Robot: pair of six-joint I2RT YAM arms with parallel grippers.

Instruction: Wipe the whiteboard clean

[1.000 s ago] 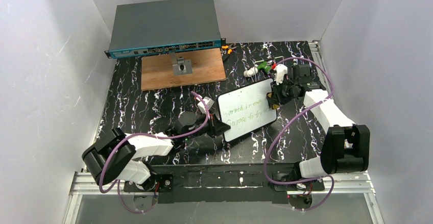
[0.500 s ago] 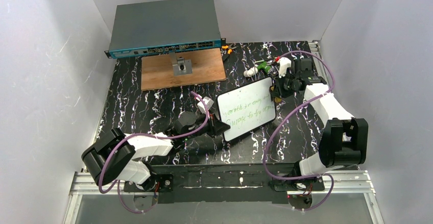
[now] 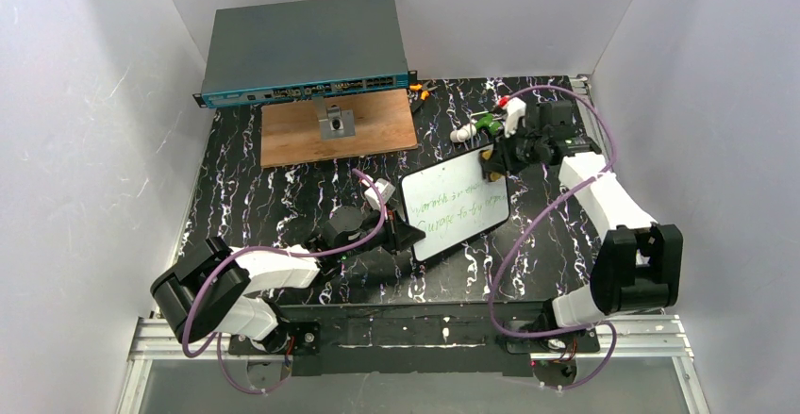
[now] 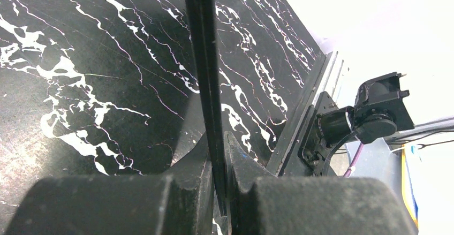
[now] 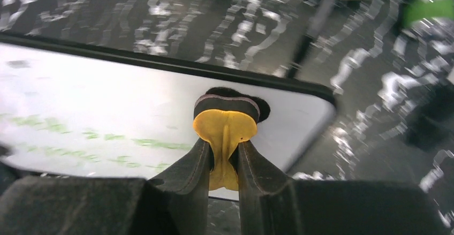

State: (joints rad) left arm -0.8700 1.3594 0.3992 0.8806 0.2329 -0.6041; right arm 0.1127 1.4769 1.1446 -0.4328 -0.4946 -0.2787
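The whiteboard (image 3: 456, 202) is held tilted above the black marbled table, with green handwriting on its lower part. My left gripper (image 3: 404, 235) is shut on its near left edge. In the left wrist view that edge shows as a thin dark strip (image 4: 203, 58) clamped between my left gripper's (image 4: 217, 141) jaws. My right gripper (image 3: 492, 161) is shut on a yellow eraser (image 5: 225, 125) with a dark felt base. The eraser presses on the whiteboard (image 5: 107, 96) near its far right corner.
A brown wooden board (image 3: 283, 136) with a small metal block (image 3: 337, 124) lies at the back. A grey network switch (image 3: 307, 46) stands behind it. A green and white marker (image 3: 476, 126) and small orange parts (image 3: 422, 89) lie near the far edge. White walls enclose the table.
My right gripper has moved with the eraser from the board's right edge toward its far right corner, then a little left. The top line of writing looks fainter. The left arm has not moved.
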